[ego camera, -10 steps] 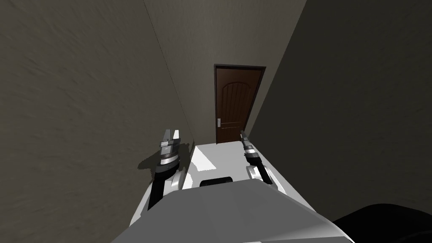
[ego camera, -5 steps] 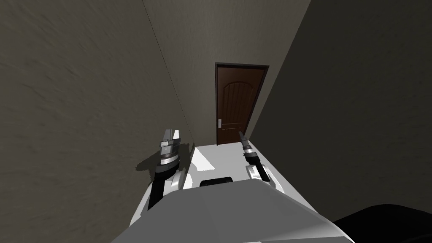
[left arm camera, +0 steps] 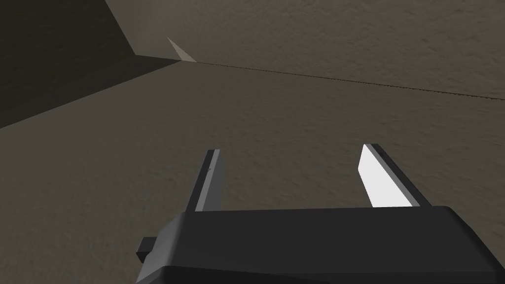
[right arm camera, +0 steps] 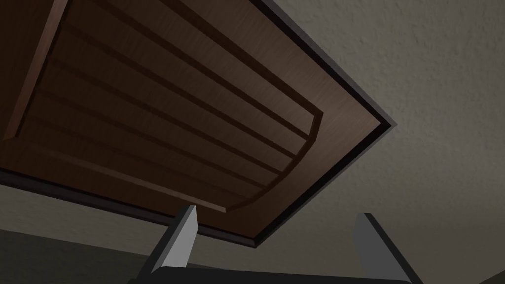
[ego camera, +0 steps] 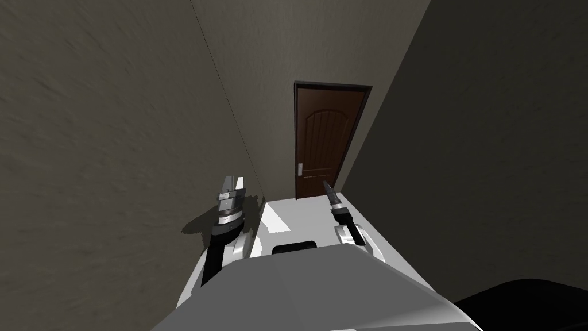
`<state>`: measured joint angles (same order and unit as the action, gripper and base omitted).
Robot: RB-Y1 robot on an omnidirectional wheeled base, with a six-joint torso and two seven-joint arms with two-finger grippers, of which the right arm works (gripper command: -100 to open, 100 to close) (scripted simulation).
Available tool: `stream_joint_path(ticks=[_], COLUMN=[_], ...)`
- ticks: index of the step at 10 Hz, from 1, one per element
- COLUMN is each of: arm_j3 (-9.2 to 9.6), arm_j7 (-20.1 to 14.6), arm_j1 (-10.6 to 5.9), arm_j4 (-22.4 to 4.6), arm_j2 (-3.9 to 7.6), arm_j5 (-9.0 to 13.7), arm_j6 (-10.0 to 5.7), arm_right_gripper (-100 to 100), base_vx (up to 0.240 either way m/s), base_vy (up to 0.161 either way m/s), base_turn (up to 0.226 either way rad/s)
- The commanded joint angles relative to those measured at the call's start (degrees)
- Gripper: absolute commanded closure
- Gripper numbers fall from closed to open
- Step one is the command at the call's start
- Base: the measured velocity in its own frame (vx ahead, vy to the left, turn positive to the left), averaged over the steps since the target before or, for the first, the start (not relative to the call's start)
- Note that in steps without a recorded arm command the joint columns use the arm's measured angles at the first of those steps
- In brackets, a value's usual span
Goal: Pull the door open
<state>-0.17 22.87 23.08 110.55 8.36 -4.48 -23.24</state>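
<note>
Narrow grey corridor, brown door (ego camera: pixel 328 138) shut at its far end.
Likely stiff, heavy and swinging on hinges. The small pale handle (ego camera: pixel 300 168) at its left edge is the one place to grip, and it may be slick. Left gripper (ego camera: pixel 234 180) and right gripper (ego camera: pixel 327 186) both gape wide and empty, well short of the door, and the right one aims at its upper panel.
</note>
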Motion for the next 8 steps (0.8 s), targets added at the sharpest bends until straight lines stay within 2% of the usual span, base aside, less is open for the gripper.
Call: stream_joint_path(ticks=[1, 8], arm_j3=[-0.04, -0.08], arm_j7=[1.9, 9.5], arm_j1=[-0.55, -2.62], arm_j4=[-1.1, -6.5], arm_j2=[0.42, 2.03], arm_j5=[-0.2, -1.0], arm_j6=[0.29, 0.64], arm_right_gripper=[-100, -100], base_vx=[0.09, 0.102], base_vy=[0.021, 0.033], base_turn=[-0.003, 0.0])
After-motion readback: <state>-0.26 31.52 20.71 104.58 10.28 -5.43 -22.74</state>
